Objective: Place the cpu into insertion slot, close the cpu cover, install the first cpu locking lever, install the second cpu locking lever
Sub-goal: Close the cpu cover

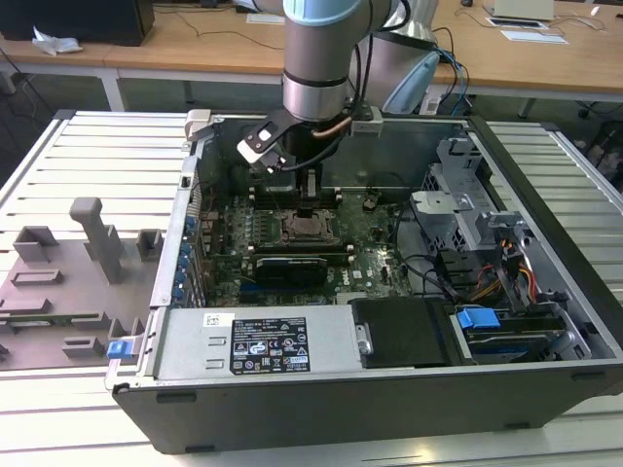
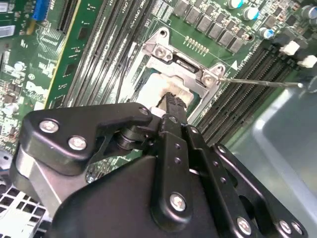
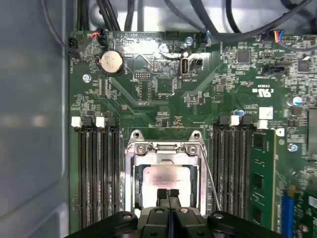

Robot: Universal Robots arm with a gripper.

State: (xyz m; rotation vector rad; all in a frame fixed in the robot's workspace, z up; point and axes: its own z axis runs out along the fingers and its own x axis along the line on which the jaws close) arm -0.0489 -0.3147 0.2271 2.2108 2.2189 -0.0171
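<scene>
Centre of the exterior view, inside an open dark grey metal computer case (image 1: 389,413): black two-finger gripper (image 1: 308,206) pointing straight down, fingertips (image 3: 162,193) pressed together, gripping nothing. Directly beneath, touching or just clear: small pale silvery square cpu (image 3: 163,176), flat in the square dark insertion slot with grey metal rim (image 3: 131,178). Thin wire locking lever (image 3: 208,173) slanting free alongside. Long black memory slots (image 3: 94,168) crowding both sides on the green motherboard (image 3: 148,79).

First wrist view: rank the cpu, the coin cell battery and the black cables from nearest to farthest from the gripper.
1. The cpu, lying in the insertion slot, right at the gripper.
2. The coin cell battery, on the motherboard, well past the slot.
3. The black cables, beyond the motherboard's edge.
</scene>
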